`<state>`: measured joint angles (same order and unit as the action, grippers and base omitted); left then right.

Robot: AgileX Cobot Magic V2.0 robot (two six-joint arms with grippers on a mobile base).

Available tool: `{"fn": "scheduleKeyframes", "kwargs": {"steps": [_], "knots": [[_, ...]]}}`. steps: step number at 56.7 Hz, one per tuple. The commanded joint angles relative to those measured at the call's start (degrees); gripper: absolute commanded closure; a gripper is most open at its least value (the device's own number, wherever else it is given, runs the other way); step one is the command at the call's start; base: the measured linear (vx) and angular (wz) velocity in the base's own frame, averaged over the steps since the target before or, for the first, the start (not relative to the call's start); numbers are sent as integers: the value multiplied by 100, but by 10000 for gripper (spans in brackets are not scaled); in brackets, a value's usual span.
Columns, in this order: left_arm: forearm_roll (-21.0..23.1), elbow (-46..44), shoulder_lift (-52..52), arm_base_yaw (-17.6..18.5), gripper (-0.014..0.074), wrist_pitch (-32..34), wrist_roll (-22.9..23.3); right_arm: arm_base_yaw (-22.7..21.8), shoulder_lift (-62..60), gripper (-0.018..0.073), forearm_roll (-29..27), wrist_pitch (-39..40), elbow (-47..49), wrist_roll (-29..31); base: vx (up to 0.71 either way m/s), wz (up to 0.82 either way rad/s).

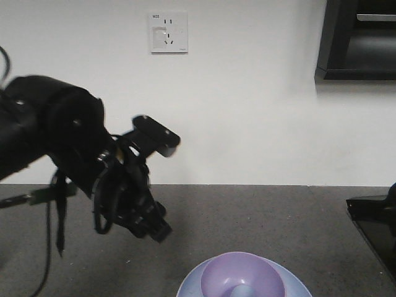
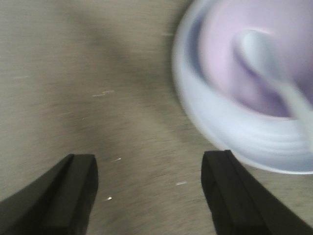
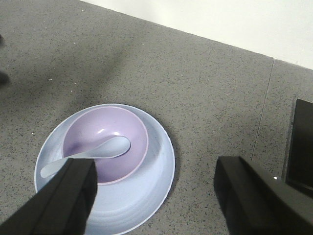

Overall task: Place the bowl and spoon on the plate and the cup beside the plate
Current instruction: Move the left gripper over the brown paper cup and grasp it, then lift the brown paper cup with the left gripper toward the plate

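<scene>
The pale blue plate [image 3: 146,196] lies on the grey speckled tabletop with the lavender bowl [image 3: 110,132] standing in it. The pale spoon [image 3: 93,154] rests in the bowl, scoop inside and handle over the bowl's left rim. The front view shows the plate [image 1: 189,286], bowl [image 1: 247,272] and spoon [image 1: 242,289] at the bottom edge. My left gripper [image 2: 154,196] is open over bare table, left of the blurred plate [image 2: 230,142]; from the front it [image 1: 154,226] hangs to the upper left of the plate. My right gripper [image 3: 156,196] is open well to the right of the plate, empty. The cup is out of view.
A black flat object [image 3: 301,147] lies on the table at the right, also at the right edge of the front view [image 1: 371,216]. A white wall with a socket plate [image 1: 168,32] stands behind the table. A dark cabinet [image 1: 356,40] hangs at the upper right.
</scene>
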<state>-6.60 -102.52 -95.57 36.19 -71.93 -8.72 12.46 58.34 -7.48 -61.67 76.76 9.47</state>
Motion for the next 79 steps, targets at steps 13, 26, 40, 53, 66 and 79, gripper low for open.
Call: {"fn": "scheduleKeyframes", "kwargs": {"steps": [13,26,40,53,66,79], "knots": [[-1264,326,1538,-673,27,9,479,-33,-90,13,-57,377,192,29,0,0],[-1978,1818,2273,-1800,27,185,498,-33,-90,13,-57,377,192,29,0,0],[-1729,2705,2393,-2240,53,644,565,-33,-90,13,-56,372,192,29,0,0],[-1618,2893,2250,-2751,123,831,872,-33,-90,13,-56,381,192,54,0,0],[-1447,2893,1824,-2981,167,984,872,-33,-90,13,-56,381,192,162,0,0],[-1502,2882,1459,-2981,167,1004,872,-33,-90,13,-56,398,192,163,0,0]]}}
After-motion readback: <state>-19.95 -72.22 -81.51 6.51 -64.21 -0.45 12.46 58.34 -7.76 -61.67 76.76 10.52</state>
